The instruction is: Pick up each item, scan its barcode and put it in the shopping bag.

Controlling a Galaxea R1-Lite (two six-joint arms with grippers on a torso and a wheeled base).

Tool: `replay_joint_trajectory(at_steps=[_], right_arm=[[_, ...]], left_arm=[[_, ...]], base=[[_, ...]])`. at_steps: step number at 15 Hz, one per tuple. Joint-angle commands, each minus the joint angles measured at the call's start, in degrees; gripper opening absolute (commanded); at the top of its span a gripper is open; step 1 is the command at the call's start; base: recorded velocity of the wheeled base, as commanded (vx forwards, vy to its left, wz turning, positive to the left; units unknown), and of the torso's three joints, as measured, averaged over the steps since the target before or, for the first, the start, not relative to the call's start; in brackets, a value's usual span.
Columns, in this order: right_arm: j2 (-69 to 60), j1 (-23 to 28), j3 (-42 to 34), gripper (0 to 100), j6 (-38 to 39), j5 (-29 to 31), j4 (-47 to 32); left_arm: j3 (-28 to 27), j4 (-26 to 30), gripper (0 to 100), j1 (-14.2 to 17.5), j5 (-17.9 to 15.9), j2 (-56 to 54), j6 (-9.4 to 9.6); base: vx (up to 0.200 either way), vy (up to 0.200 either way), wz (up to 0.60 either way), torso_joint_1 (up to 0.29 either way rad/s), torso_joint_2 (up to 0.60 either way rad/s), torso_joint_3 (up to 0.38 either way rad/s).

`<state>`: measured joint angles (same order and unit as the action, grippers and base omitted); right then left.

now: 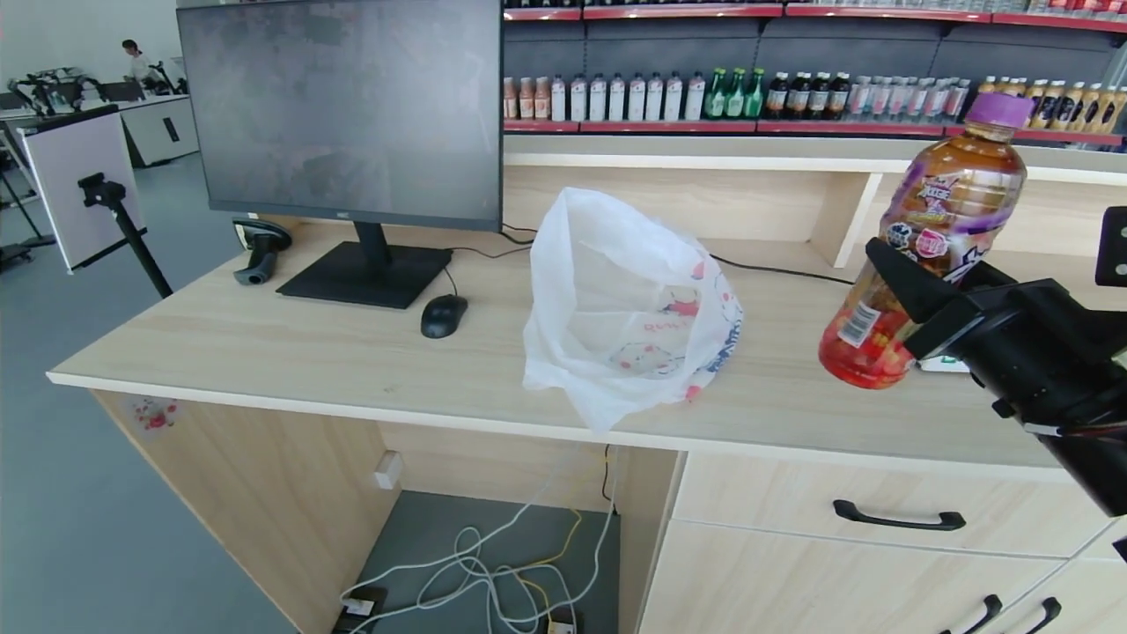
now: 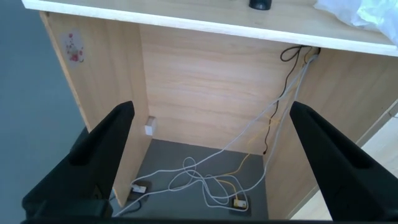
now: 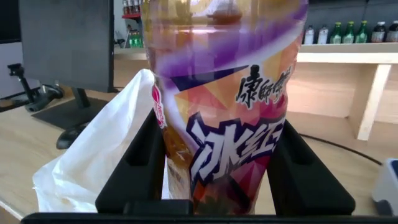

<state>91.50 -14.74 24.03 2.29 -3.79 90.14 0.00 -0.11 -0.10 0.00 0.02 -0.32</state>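
With your right jaws clamped on the bottle point(image 1: 955, 198) and left jaws open, turn its barcode point(image 1: 858, 324) squarely toward the scanner point(image 1: 256, 254).

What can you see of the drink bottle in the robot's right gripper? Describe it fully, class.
The bottle is clear plastic with a purple cap, amber drink and a purple-and-orange label bearing a white barcode patch near its base. Capped and tilted, cap leaning away from the shopping bag, it is clamped at mid-body by the right gripper. It hangs above the counter, right of the bag, apart from it.
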Motion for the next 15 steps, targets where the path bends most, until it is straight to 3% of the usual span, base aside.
replay_joint_trajectory(at_steps=[1,6,15], right_arm=[[0.78,-0.03,0.23,0,-0.01,-0.08,-0.14],[5.18,-3.45,9.11,0,-2.91,-0.34,-0.14],[27.33,-3.81,31.26,0,-2.91,-1.04,-1.37]], left_arm=[[0.00,-0.07,100,0.01,0.00,-0.02,-0.03],[0.00,-0.07,100,0.01,-0.09,-0.02,0.23],[0.00,-0.33,100,0.01,0.00,-0.02,0.40]], base=[[0.000,0.000,0.60,0.007,0.01,0.002],[0.000,0.000,0.12,0.004,0.00,0.000],[0.000,0.000,0.00,0.000,0.00,0.000]])
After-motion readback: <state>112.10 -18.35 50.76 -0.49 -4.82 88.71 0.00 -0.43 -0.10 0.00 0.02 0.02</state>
